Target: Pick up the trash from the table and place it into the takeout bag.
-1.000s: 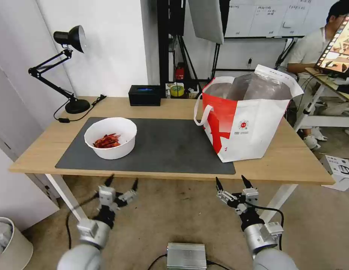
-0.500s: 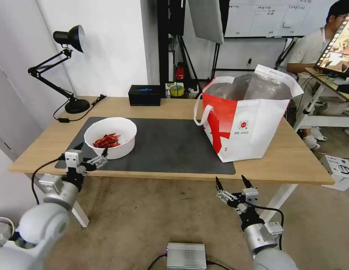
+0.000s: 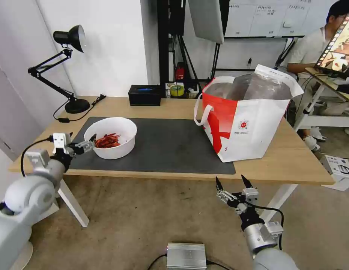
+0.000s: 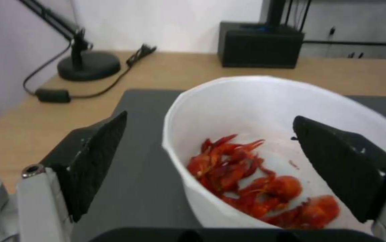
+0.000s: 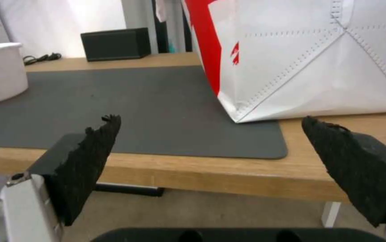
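Note:
The trash in view is a white round bowl point(image 3: 115, 150) holding red scraps point(image 3: 107, 141), standing on the left part of the dark mat point(image 3: 170, 146) on the table point(image 3: 291, 163). My left gripper point(image 3: 83, 138) is open at the bowl's left rim. In the left wrist view the bowl point(image 4: 255, 101) wall stands between the fingers of this gripper point(image 4: 211, 117), one finger outside and one over the inside. The white-and-red takeout bag point(image 3: 253, 129) stands open at the table's right. Below the table's front edge my right gripper point(image 3: 230, 183) hangs open, facing the bag point(image 5: 313, 60) and mat.
A black desk lamp point(image 3: 71, 41) and its cable occupy the back left corner, and a black box point(image 3: 144, 95) sits at the back middle. A silver box point(image 3: 186, 255) lies on the floor before me. A person sits at a desk at the far right.
My left arm swung up and leftward from below the table's front edge, and its open gripper has reached the bowl's left rim. The right arm, bowl and bag stayed put.

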{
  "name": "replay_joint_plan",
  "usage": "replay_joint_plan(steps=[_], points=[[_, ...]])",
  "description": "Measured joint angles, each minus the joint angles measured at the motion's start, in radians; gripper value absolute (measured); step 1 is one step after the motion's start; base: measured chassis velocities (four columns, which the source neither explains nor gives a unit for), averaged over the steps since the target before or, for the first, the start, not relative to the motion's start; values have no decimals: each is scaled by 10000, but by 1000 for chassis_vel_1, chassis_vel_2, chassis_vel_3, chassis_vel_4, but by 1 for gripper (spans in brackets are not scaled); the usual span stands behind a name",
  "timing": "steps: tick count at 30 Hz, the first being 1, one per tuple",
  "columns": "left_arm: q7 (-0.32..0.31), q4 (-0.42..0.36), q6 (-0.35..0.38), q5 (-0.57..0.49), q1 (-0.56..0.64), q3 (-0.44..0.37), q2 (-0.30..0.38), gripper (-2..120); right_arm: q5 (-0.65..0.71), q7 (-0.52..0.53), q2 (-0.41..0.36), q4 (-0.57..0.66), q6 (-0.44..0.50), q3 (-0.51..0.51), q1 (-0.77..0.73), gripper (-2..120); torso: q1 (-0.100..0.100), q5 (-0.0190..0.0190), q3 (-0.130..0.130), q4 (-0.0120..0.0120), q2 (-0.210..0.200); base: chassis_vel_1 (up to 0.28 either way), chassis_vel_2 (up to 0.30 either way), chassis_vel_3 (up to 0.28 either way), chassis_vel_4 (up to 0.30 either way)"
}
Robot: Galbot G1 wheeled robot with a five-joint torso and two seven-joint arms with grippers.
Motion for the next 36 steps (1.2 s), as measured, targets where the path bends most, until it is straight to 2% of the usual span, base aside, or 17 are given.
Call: replay_joint_plan(steps=[5,12,16,20,23,26,32,36], points=[[-80,351,441,-226,-428,244,191,100,0,0,-1,-1,0,0,0,100,0,0,0,1,0,0,0,0,0],[-177,816,1513,-1113,-1321,684,373,100,0,-1,0,-1,2,-1,0,100,0,1,0,1,0,0,0,0,0],[-342,1095,1892,-1511,-1771,988,448,100,1,-1,0,-1,2,0,0,100,0,2,0,0,0,0,0,0,0],[-505,1647,2346,-2082,-2561,1521,563,100,0,-1,0,-1,3,0,0,100,0,1,0,0,0,0,0,0,0],[-530,2334,2796,-2524,-3412,2025,626,100,0,-1,0,-1,3,0,0,100,0,1,-1,-1,0,0,0,0,0],[-532,2492,2946,-2621,-3606,2120,657,100,0,-1,0,-1,2,0,1,100,0,1,0,-2,0,0,0,0,0],[-723,2840,3835,-3067,-3978,2190,810,100,1,-1,0,-1,3,0,0,100,0,0,-1,2,0,0,0,0,0],[-806,2845,4065,-3250,-4142,2254,854,100,1,-1,0,-1,3,0,0,100,0,1,-1,1,0,0,0,0,0]])
